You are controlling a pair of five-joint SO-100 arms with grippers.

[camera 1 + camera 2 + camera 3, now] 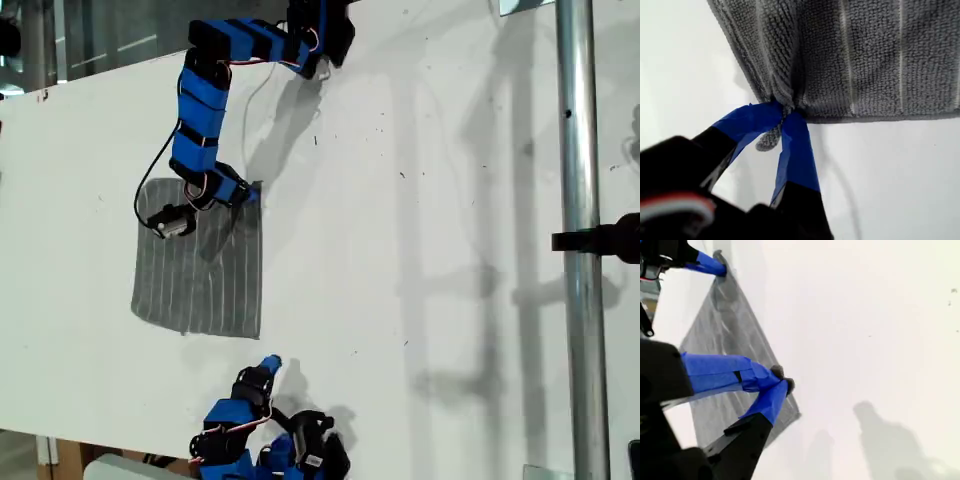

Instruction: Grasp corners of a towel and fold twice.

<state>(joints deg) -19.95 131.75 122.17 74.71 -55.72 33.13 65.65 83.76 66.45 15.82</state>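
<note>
My first gripper (785, 112): the blue-taped fingers (795, 150) are pinched together on one corner (771, 139) of the towel, with a small nub of grey cloth poking out between them on my side of the tips.
First gripper in the exterior view (250, 192): it sits at the towel's upper corner toward the exterior view's right, on the arm that reaches down from the top of that view.
My second gripper (780, 380): the two blue fingers (720, 371) meet at their dark tips, nothing visibly between them.
Second gripper and cloth: from the second wrist view I cannot tell whether the tips touch the towel or hang just above its edge; in the exterior view the gripper (268, 362) is near the towel's lower edge but apart from it, over bare table.
Towel (200, 270): it lies spread on the white table (420, 260), grey with thin pale stripes, toward the exterior view's left, between the two arms.
Towel at the pinched corner: the cloth bunches into folds where my first gripper's fingers close on it; the hem beside it runs straight.
Far corners: the lower two lie flat on the table.
</note>
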